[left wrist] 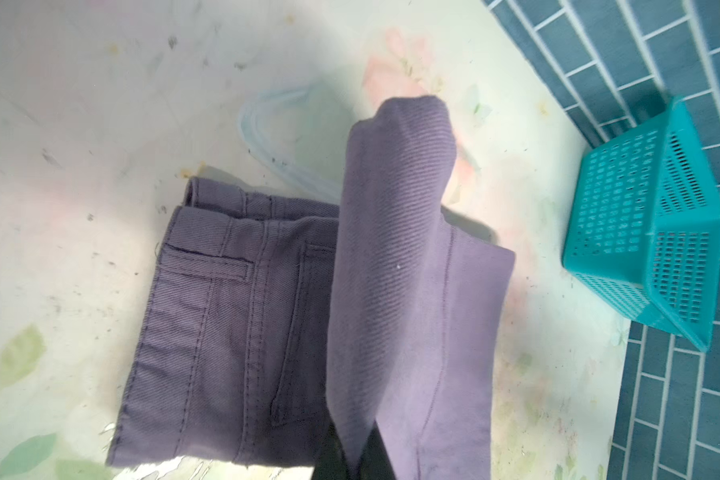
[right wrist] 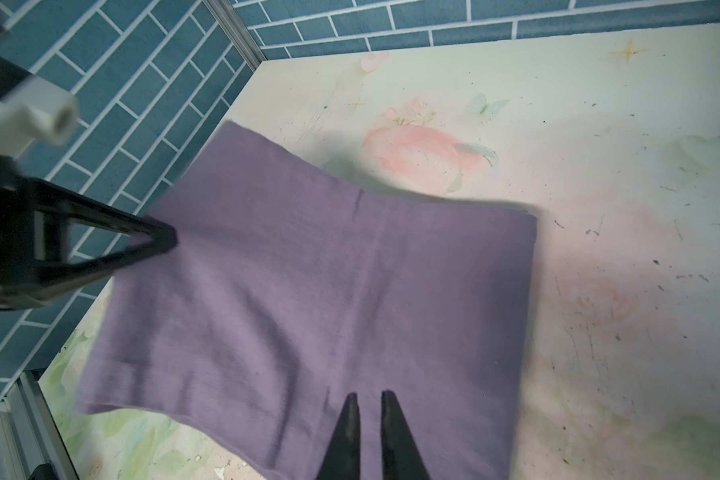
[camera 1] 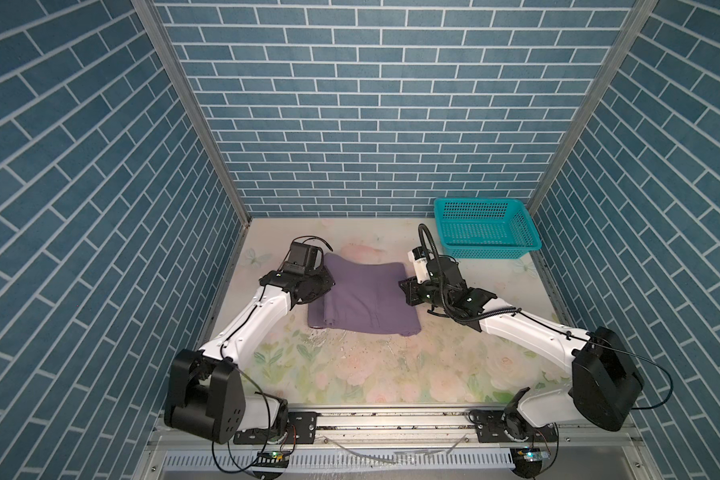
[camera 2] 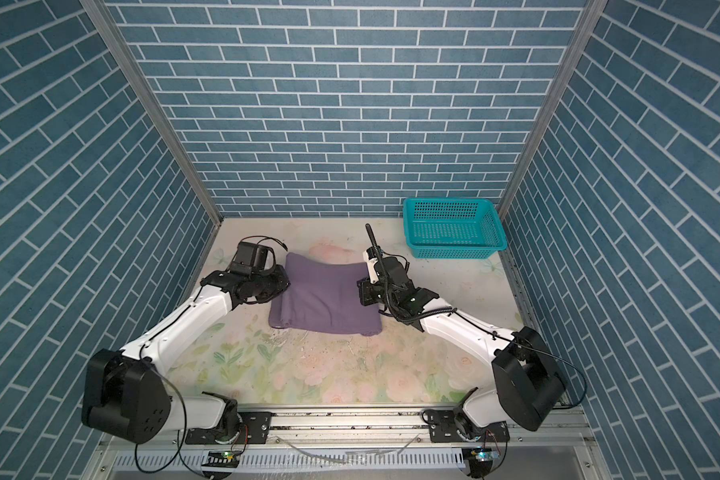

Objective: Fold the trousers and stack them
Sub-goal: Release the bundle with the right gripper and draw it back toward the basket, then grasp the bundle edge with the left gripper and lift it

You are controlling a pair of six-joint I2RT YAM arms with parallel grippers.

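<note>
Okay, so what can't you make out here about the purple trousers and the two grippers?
- Left gripper: fingertips cut off by the frame edge in the left wrist view, and covered by the raised fold of the dusty-purple soft fabric trousers.
- Right gripper: the right wrist view is blurred, so whether its nearly closed fingers pinch cloth is unclear.
- Lower trouser layers: hidden under the top layer in both top views.

One pair of trousers [camera 1: 362,299], one basket [camera 1: 485,228], one table [camera 1: 391,374], two arms [camera 1: 250,328]; two grippers, left gripper [right wrist: 169,241] and right gripper [right wrist: 368,399].
</note>
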